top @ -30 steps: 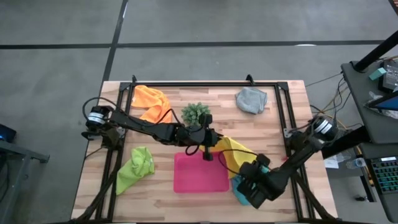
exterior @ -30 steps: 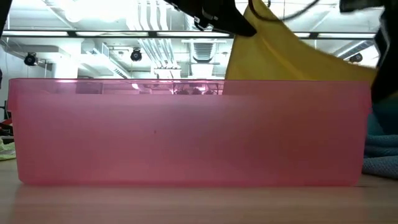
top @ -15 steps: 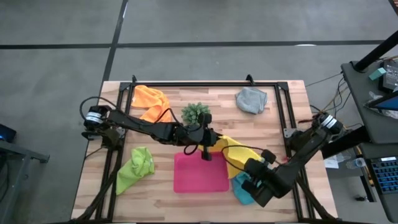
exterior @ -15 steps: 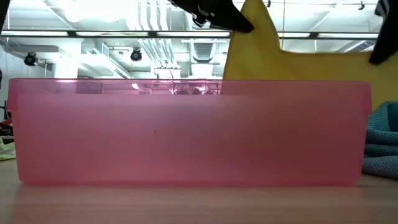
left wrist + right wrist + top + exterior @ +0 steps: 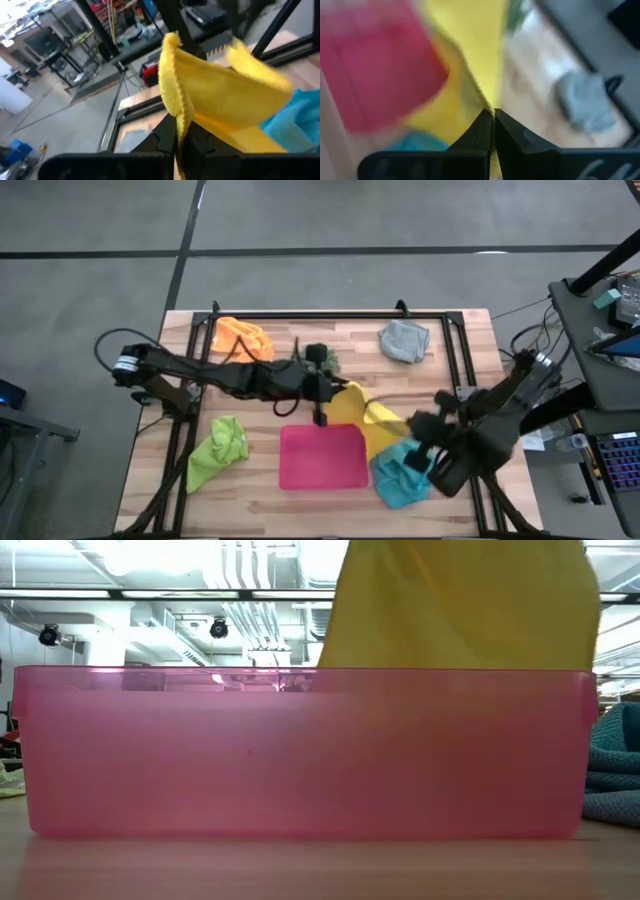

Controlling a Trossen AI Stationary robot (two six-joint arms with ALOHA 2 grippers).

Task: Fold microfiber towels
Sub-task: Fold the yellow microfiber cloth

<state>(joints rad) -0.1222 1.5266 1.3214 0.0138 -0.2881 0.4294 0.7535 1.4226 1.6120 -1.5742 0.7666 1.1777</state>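
No text, label, brand or number can be read anywhere.

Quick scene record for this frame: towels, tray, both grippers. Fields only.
held towel: yellow towel, stretched between both grippers
left gripper: shut on yellow towel's edge, above the tray's far edge
right gripper: shut on yellow towel
pink tray: nothing lies in it
blue towel: crumpled, right of tray
green towel: left of tray
orange towel: back left
grey towel: back right
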